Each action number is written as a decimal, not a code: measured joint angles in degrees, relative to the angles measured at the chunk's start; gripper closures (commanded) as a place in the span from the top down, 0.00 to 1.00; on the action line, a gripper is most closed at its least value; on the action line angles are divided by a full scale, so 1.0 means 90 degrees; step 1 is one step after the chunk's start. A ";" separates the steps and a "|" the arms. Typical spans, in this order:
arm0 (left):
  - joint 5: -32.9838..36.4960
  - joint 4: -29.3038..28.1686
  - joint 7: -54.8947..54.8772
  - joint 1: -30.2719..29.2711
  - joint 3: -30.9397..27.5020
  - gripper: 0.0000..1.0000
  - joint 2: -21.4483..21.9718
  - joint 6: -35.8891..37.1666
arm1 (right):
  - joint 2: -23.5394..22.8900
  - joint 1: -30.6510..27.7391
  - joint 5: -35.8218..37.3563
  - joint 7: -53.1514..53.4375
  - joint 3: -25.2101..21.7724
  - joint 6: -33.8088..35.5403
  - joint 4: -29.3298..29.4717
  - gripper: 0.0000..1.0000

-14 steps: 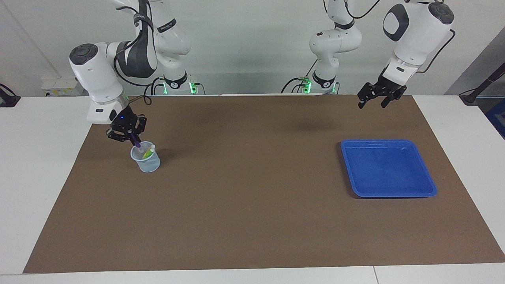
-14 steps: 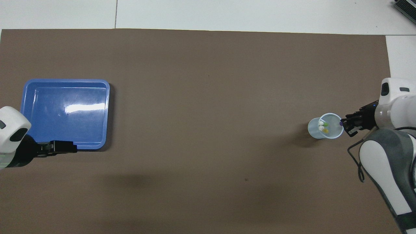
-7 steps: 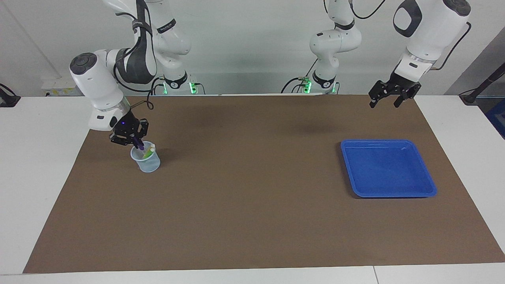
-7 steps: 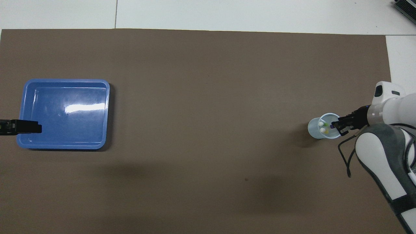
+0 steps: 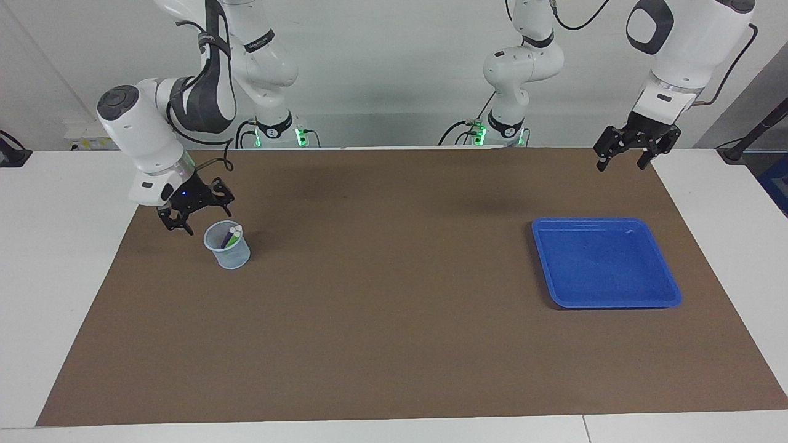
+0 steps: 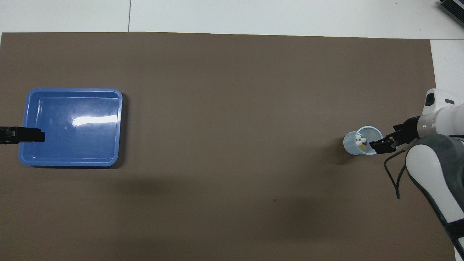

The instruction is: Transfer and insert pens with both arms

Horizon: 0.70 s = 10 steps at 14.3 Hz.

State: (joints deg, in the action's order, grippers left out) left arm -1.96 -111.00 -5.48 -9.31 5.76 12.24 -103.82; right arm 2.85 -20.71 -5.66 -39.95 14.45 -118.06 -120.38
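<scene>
We see the right gripper [image 5: 196, 216] with its fingers [image 5: 185, 228] spread apart and nothing between them, hanging just beside the rim of the clear plastic cup [image 5: 229, 253], on the side toward the robots and the right arm's end of the table [image 5: 55, 246]. In the overhead view that same right gripper [image 6: 385, 142] sits at the cup's [image 6: 351, 145] edge, fingers released. Inside the cup we can make out all three pens: the purple pen [image 5: 229, 236], the green pen [image 5: 233, 239] and, from above, the yellow pen [image 6: 363, 146], each standing with its pale end up and leaning against the wall of the cup. We can count three whitish tips clustered together in the overhead view. The cup stands upright on the brown mat [image 5: 381, 295] toward the right arm's end. Over at the other end, the left gripper [image 5: 625, 157] hangs high in the air with its fingers [image 5: 601, 164] open and empty, over the mat's edge close to the robots; from above we catch only its black tip [image 6: 25, 134] over the rim of the blue tray [image 6: 108, 152]. The blue tray [image 5: 606, 300] lies flat on the mat with nothing in it, well apart from the cup.
</scene>
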 measured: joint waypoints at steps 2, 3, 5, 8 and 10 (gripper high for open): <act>0.0000 0.0014 -0.0003 0.0003 0.0020 1.00 -0.0014 -0.0007 | 0.0081 0.0006 -0.0001 0.0015 0.0019 0.0630 0.0429 1.00; 0.0000 0.0029 -0.0003 0.0003 0.0020 1.00 -0.0021 -0.0007 | 0.0139 0.0008 -0.0002 0.0060 0.0029 0.0973 0.0637 1.00; 0.0000 0.0066 -0.0003 0.0003 0.0020 1.00 -0.0034 -0.0007 | 0.0296 0.0011 -0.0002 0.0247 0.0056 0.1559 0.0884 1.00; 0.0000 0.0091 -0.0003 0.0003 0.0018 1.00 -0.0041 -0.0008 | 0.0452 0.0139 0.0015 0.0550 0.0148 0.1906 0.0914 1.00; 0.0000 0.0093 -0.0003 0.0013 0.0023 1.00 -0.0046 -0.0008 | 0.0454 0.0320 0.0062 0.0702 0.0184 0.1979 0.0914 1.00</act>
State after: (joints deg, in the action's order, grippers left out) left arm -1.95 -110.17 -5.50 -9.19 5.96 11.82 -103.89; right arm 6.94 -17.83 -5.09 -33.63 16.10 -100.25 -112.15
